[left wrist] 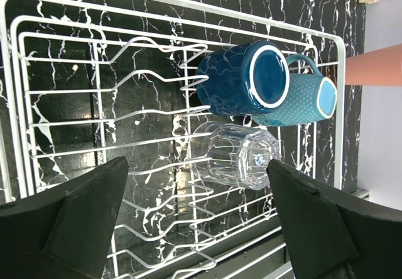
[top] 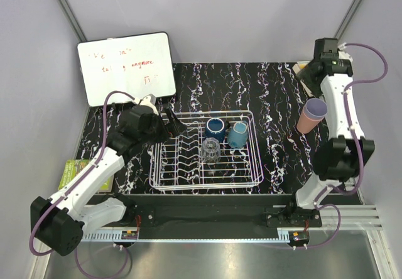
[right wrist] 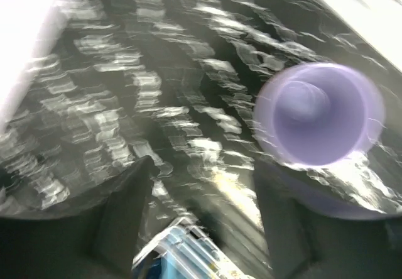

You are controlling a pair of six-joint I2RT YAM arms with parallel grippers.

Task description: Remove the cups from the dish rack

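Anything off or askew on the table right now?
Nothing spilled or broken. Only oddity: the lavender purple tumbler sits nested inside the salmon pink tumbler, standing right of the white wire dish rack rather than set down separately. The right wrist view is blurred.

L pincer [left wrist: 198, 222] spread wide; R pincer [right wrist: 201, 229] parted, reaching far fwd.
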